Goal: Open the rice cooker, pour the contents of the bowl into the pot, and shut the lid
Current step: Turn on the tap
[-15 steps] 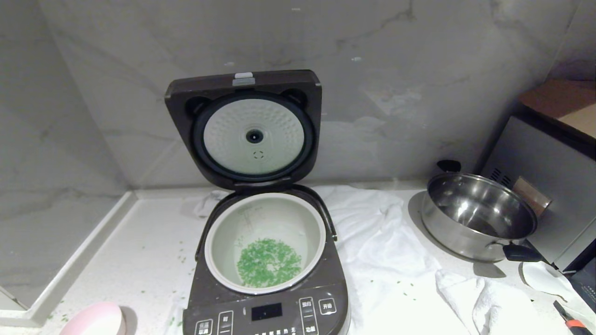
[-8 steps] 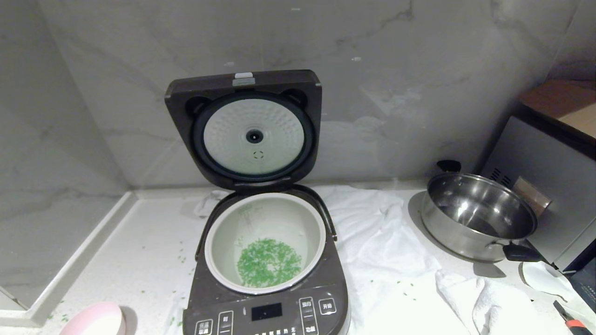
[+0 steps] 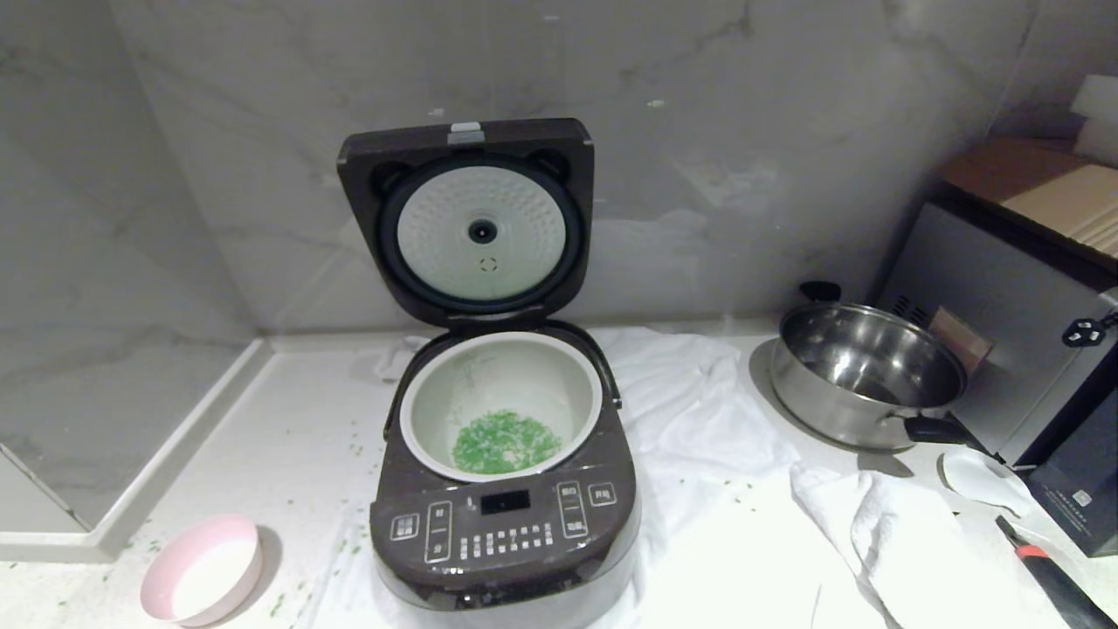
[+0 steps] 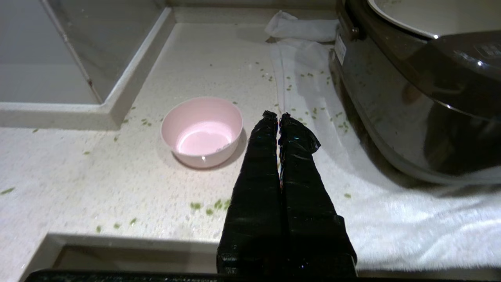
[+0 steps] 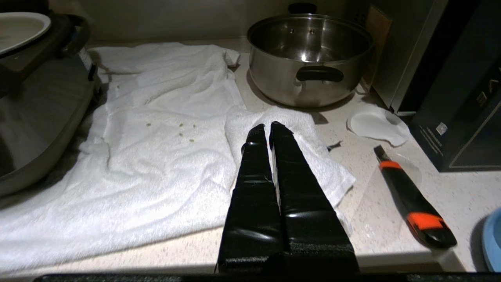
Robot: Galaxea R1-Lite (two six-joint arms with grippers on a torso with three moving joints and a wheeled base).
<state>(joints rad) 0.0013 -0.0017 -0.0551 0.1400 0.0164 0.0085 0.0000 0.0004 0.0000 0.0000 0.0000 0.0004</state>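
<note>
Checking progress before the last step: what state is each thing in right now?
lid: up, fully open
pot: seated in the rice cooker, uncovered
green bits: lying in the pot's bottom
bowl: upright on the counter, empty
left end effector: shut, holding nothing, beside the bowl
right end effector: shut, empty, above the towel
steel pan: upright, empty

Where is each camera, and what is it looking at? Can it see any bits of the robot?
Head view: up high, looking down at the open rice cooker; no robot parts show.
Left wrist view: behind the left gripper, jaws shut, facing the empty bowl.
Right wrist view: behind the right gripper, jaws shut, facing the white towel and steel pan.
Shared: head and left wrist views both show the bowl and cooker.
</note>
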